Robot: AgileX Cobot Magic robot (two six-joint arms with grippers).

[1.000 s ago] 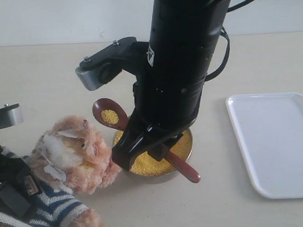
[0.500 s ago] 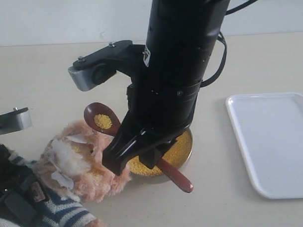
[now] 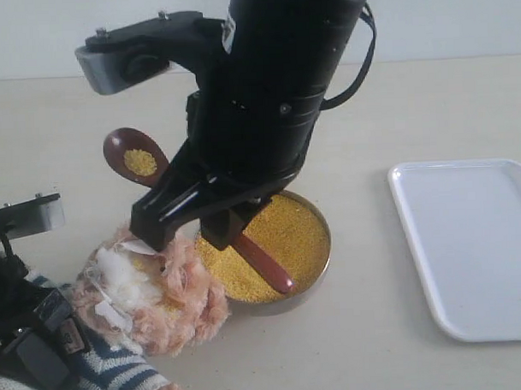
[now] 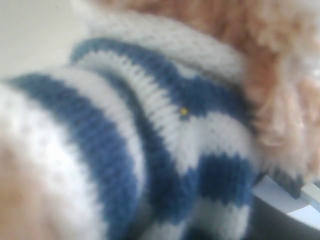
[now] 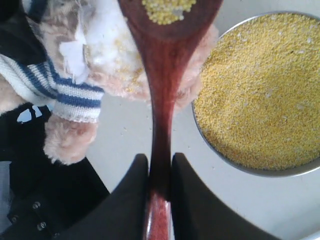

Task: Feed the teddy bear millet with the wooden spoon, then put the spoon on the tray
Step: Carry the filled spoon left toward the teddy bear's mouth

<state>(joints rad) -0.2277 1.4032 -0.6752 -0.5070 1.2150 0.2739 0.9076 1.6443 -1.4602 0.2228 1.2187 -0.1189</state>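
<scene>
**Spoon carried up and leftward, off the bowl's edge**

Over the last second the right arm has swung toward the left of the exterior view, and the wooden spoon [image 3: 122,148] has gone with it. Its oval end, which hung by the far-left edge of the metal bowl [image 3: 328,248], now sits higher and further left, over the bare surface [image 3: 61,108] and above the teddy bear [image 3: 157,293]. The handle's tail, which stuck out past the bowl's front rim, now lies over the millet [image 3: 287,232] in the bowl. The bear's head has sunk lower in that view and rests just beside the bowl's left side.

The right pincer [image 5: 160,167] is almost closed. Its two black fingers [image 5: 134,195] pinch the spoon's slim handle partway along, with wood showing on either side of the grip. A small heap of millet rides in the spoon's oval end. From the right wrist that end lines up over the bear's face, but the exterior view shows it raised clear of the fur.

At the lower left the left pincer [image 3: 30,336] has black parts lying on both sides of the bear's striped body, closed on it. The left wrist view is filled with blurred blue-and-white knit and tan fur, with one yellow grain on the shirt.

The tray [image 3: 467,239] lies flat at the right, well apart from the bowl.
</scene>
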